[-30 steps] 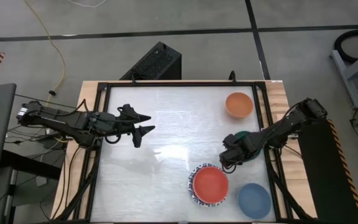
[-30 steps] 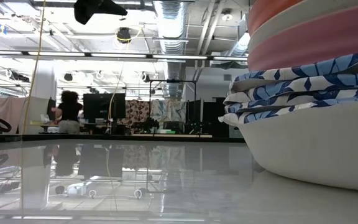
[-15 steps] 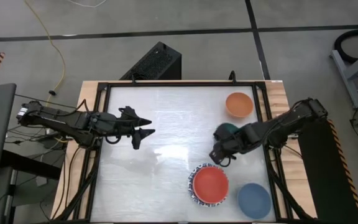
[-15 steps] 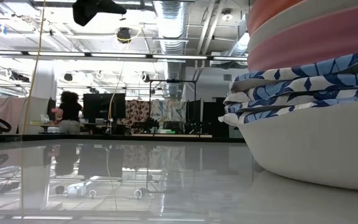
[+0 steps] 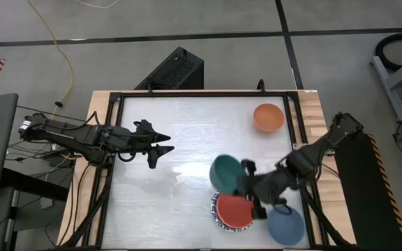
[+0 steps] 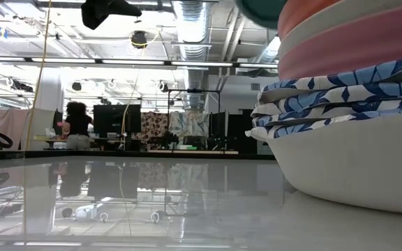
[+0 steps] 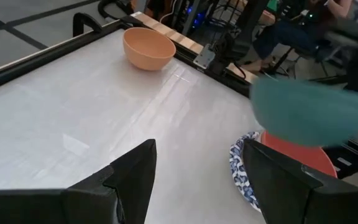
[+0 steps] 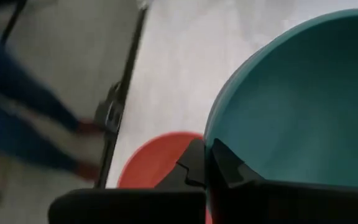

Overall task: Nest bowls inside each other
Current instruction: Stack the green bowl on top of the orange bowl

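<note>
While the left gripper [image 5: 160,146] hangs spread, the right gripper [image 5: 245,178] pinches the teal bowl's [image 5: 226,171] rim

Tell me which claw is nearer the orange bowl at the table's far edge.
Right. The right claw, shut on the teal bowl's rim, hangs over the stack, nearer the orange bowl. The left claw, open, waits across the table, farther off.

teal bowl [image 5: 226,171] carried from table's right edge, toward stack [image 5: 234,208]
</note>
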Controlling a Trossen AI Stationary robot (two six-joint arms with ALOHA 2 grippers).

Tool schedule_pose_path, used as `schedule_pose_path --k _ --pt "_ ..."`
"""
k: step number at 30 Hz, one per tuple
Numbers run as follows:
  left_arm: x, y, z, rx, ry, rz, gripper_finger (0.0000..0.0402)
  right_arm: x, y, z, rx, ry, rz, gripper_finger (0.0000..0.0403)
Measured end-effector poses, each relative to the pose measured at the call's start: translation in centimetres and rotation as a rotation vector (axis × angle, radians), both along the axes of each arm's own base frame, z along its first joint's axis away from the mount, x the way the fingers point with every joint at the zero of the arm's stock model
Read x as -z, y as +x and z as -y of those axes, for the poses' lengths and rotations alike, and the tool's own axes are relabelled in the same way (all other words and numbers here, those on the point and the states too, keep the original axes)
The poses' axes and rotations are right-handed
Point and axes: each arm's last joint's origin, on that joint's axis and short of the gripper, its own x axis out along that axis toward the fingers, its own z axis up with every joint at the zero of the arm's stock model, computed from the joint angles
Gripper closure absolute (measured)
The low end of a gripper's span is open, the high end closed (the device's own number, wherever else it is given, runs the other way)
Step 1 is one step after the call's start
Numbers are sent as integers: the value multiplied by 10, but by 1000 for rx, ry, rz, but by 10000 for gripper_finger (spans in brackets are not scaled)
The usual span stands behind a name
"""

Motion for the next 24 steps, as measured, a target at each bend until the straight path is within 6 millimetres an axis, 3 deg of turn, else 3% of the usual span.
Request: schedule_pose_path --k 4,10,17,24 --pt "0 0 0 0 1 -2 173 7 -2 -30 -158 -86 -10 396" --pt "0 0 0 -3 15 -8 173 27 -8 -56 -108 -96 -159 396" --pt "0 0 -1 -15 26 -9 173 38 -15 -74 -72 -56 -224 396" --pt "0 0 -1 -29 30 -7 173 39 -16 -77 -44 -18 -239 392"
